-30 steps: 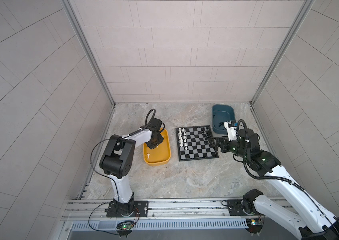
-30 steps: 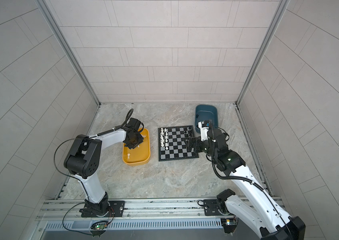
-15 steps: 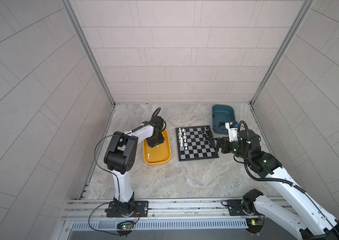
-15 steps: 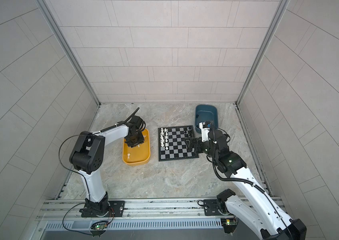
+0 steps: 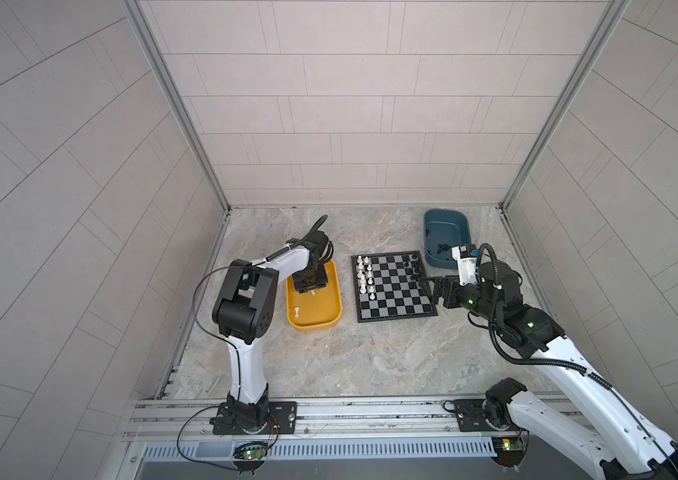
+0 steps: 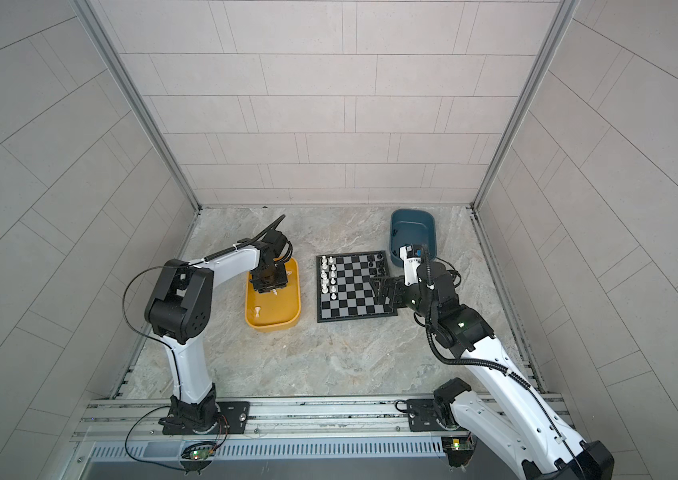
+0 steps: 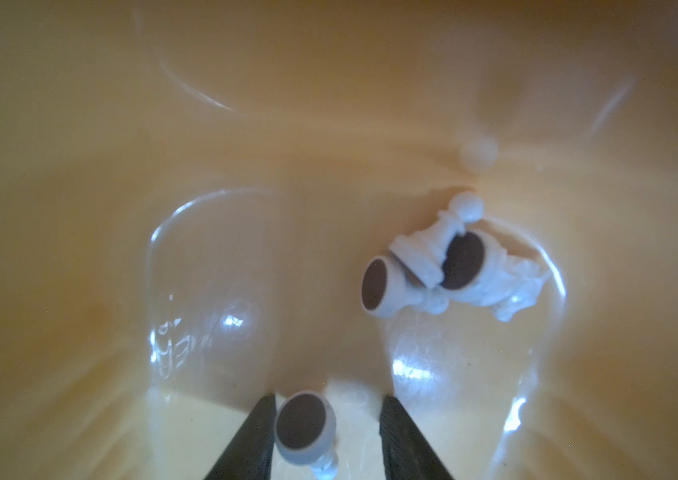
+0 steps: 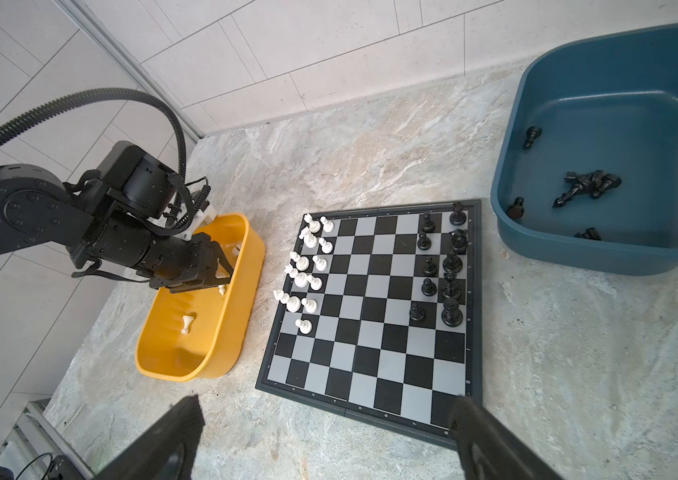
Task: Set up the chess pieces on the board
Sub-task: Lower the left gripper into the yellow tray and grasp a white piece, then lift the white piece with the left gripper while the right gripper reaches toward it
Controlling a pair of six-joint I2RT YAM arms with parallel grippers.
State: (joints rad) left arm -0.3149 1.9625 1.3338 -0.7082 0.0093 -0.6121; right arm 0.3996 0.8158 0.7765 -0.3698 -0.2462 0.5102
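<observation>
The board [image 5: 391, 286] lies flat mid-table, with white chess pieces [image 5: 364, 276] along its left side and black ones [image 5: 412, 266] on its right. My left gripper [image 5: 308, 291] reaches down into the yellow tray [image 5: 316, 320]. In the left wrist view its jaws [image 7: 329, 419] stand open around a toppled white piece [image 7: 304, 428] that touches one finger, with a gap to the other. Three more white pieces [image 7: 433, 257] lie piled a little beyond. My right gripper [image 5: 428, 286] hovers open and empty by the board's right edge [image 8: 370, 316].
A lone white piece [image 8: 188, 322] lies near the front left of the yellow tray. The dark teal tray [image 5: 445, 224] at the back right holds several black pieces [image 8: 586, 185]. Tiled walls close in the marble table on three sides; a metal rail runs along the front.
My left arm's elbow has swung a little to the right while its gripper stays low in the yellow tray. The right arm has barely moved.
</observation>
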